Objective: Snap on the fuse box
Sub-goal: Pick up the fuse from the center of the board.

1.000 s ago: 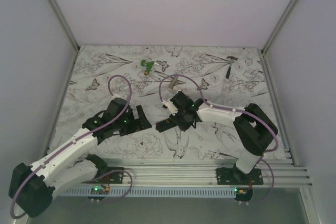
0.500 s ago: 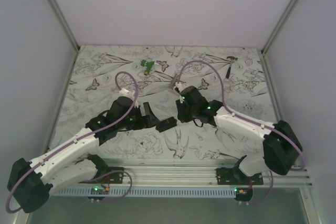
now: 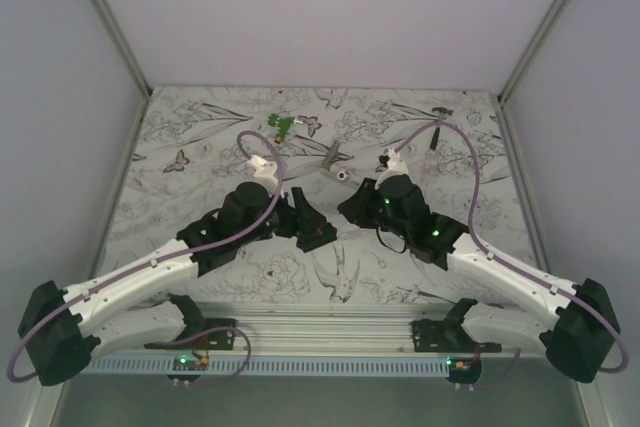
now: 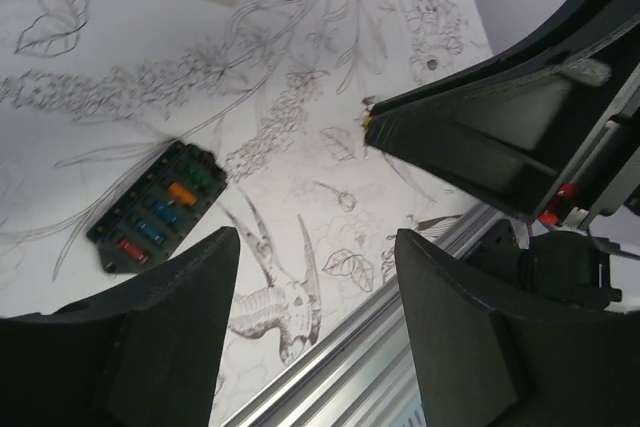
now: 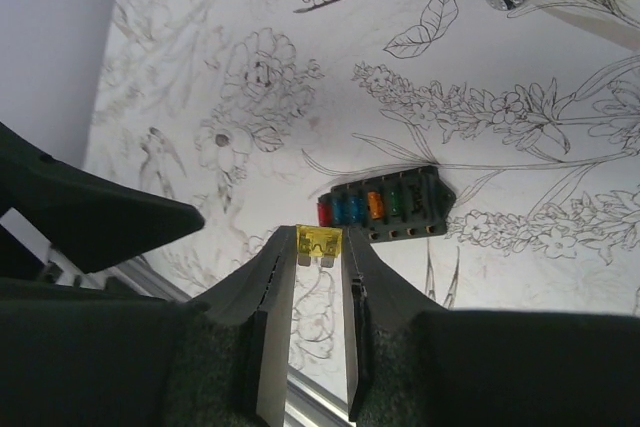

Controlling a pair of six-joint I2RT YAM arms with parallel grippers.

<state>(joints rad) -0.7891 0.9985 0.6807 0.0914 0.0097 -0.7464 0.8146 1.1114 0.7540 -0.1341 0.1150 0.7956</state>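
The fuse box (image 5: 385, 209) lies flat near the middle of the counter (image 3: 200, 147), between the 2 tools. Its long axis runs across the right tool (image 5: 315, 265), just beyond the tips. This tool pinches a yellow fuse (image 5: 318, 239). The left tool (image 4: 315, 287) is spread and holds nothing.

Left arm (image 3: 140, 277) and right arm (image 3: 500, 272): white link shells, black joint housings, green status LEDs (image 3: 434, 234). One mauve cable (image 3: 478, 182) loops outside each arm. Left gripper (image 4: 318, 237) and right gripper (image 5: 320, 247): black wedge-shaped fingers (image 4: 455, 337) with a matte grained surface.
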